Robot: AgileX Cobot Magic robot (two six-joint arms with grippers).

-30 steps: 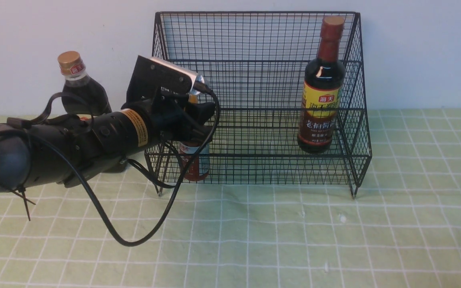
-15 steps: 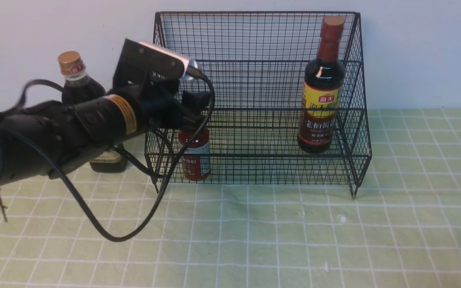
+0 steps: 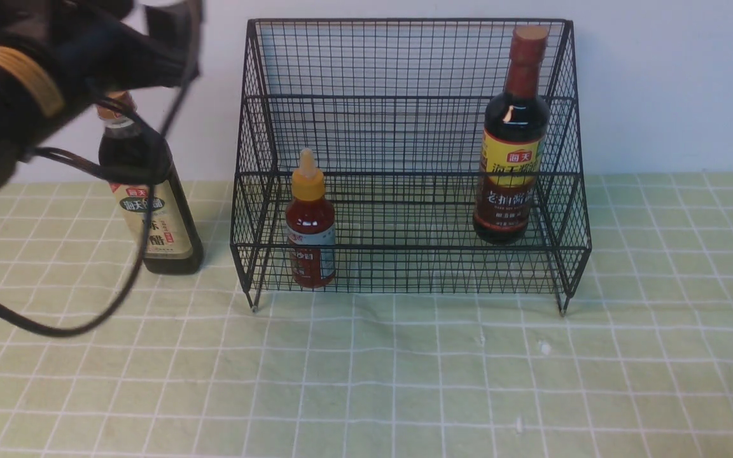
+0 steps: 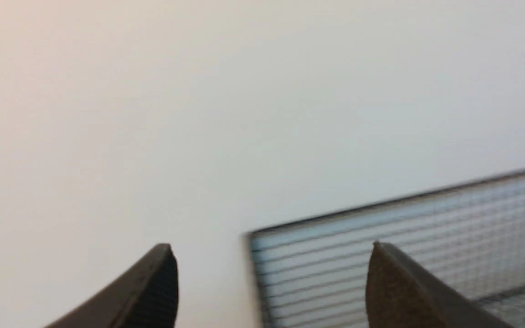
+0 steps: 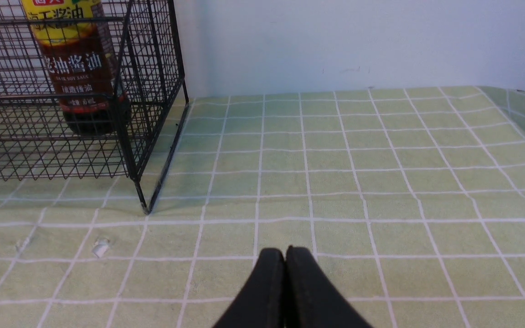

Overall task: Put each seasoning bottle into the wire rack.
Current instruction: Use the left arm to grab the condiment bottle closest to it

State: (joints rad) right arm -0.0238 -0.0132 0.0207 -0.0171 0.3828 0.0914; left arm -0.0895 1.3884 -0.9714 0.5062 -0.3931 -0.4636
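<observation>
Right gripper [image 5: 285, 249] low over the green checked cloth [image 3: 404, 381], jaws pressed together, nothing held. Wire rack [image 3: 404, 95] on the cloth with 2 bottles inside: small red sauce bottle [image 3: 310, 235] upright at the front left of the lower tier, reddish-brown cap bottle [image 3: 511, 165] upright at the right side. Gold cap bottle [image 3: 156, 216] upright on the cloth outside, just beside the rack's left side. Left arm [image 3: 16, 95] high at the left, blurred, crossing that bottle's neck. Left gripper [image 4: 271, 255] jaws wide apart, empty, facing the wall [image 4: 198, 114] and the rack's top edge.
</observation>
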